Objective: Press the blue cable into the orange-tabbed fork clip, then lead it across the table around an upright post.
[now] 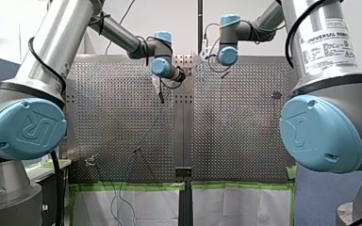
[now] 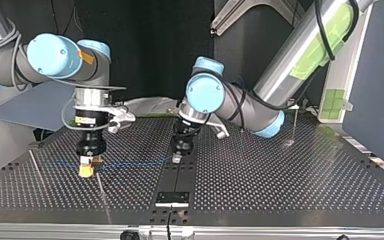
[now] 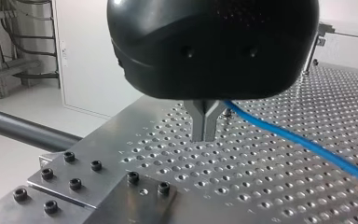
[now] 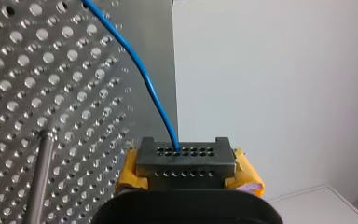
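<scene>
Blue cable (image 2: 130, 163) held low over the surface (image 2: 290, 175), gripped by both pincers.

In the top view the cable is seen stretched nearly level just above the perforated surface, from the right pincer (image 2: 90, 169) at the view's left to the left pincer (image 2: 177, 158) near the middle seam. The right pincer's yellow pads stand apart on either side of a grey block with holes. In the right wrist view the cable is seen leaving from between them and curving away over the holes, with a thin metal rod (image 4: 41, 177) close beside. The left pincer's metal fingers (image 3: 198, 122) are drawn together to a point and clamped on the cable, which is seen emerging just beside them and running off low over the surface.
</scene>
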Available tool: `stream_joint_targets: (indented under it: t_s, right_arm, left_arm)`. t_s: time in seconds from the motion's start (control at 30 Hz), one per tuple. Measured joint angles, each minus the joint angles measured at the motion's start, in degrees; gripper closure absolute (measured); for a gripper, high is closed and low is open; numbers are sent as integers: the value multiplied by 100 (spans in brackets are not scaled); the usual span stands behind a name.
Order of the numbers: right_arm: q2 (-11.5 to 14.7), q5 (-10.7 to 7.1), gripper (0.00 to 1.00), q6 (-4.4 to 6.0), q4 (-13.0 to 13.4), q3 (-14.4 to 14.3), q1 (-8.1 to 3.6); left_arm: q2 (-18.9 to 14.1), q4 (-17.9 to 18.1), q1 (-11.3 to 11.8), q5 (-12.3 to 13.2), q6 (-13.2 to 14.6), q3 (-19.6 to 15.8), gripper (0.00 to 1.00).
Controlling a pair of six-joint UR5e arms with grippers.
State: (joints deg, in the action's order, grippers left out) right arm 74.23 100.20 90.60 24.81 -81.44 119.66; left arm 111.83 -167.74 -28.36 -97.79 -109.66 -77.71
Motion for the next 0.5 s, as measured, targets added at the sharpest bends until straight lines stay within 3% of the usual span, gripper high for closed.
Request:
stream_joint_targets:
  t_s: [0.23,0.5]
  right_arm:
    - [0,0,100,32,-1,0,-150]
    - [2,0,100,98,-1,2,-354]
  left_arm:
    - [11,-279,-22,18,-34,330,100]
    - [24,-329,-64,93,-118,738,100]
